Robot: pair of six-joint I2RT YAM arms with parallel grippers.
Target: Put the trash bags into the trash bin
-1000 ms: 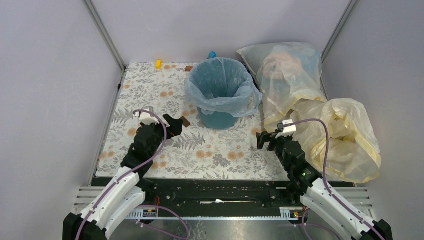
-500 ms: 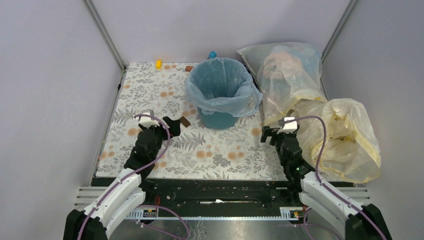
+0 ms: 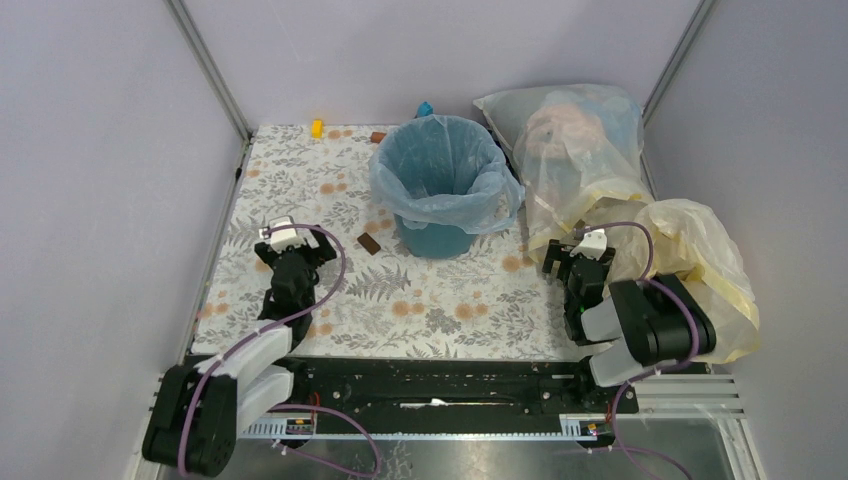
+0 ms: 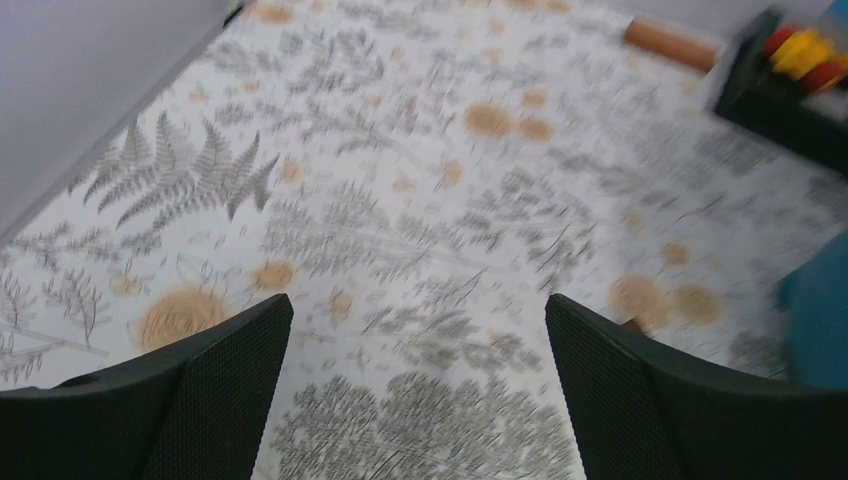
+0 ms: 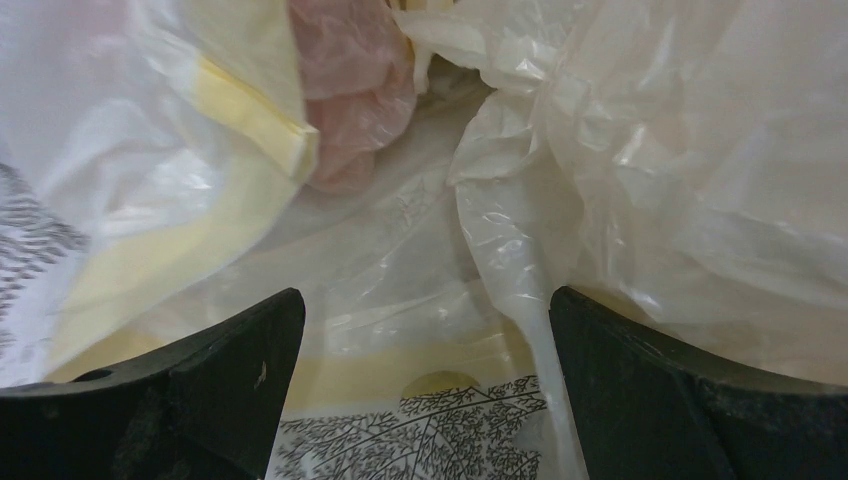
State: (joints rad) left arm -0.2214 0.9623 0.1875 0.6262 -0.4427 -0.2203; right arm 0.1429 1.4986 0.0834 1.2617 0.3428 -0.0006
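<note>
The teal trash bin [image 3: 438, 240] stands at the back middle of the floral cloth. A light-blue trash bag [image 3: 446, 175] lines it, its edge folded out over the rim. My left gripper [image 3: 305, 252] is low over the cloth, left of the bin and well apart from it. It is open and holds nothing [image 4: 415, 300], and the bin's side [image 4: 820, 320] shows at the right edge of the left wrist view. My right gripper [image 3: 572, 262] is right of the bin. It is open and empty [image 5: 425, 295], facing crinkled pale plastic.
A stuffed whitish bag [image 3: 575, 150] lies right of the bin, and a bulky pale-yellow bag [image 3: 690, 260] lies beside my right arm. A small brown piece [image 3: 369, 244] rests on the cloth left of the bin. Tiny yellow [image 3: 317, 127] and blue [image 3: 425, 108] items sit by the back wall.
Both arms have folded back toward their bases. The left gripper drew left, away from the brown piece. The right gripper shifted right toward the pale-yellow bag. Both stayed open.
</note>
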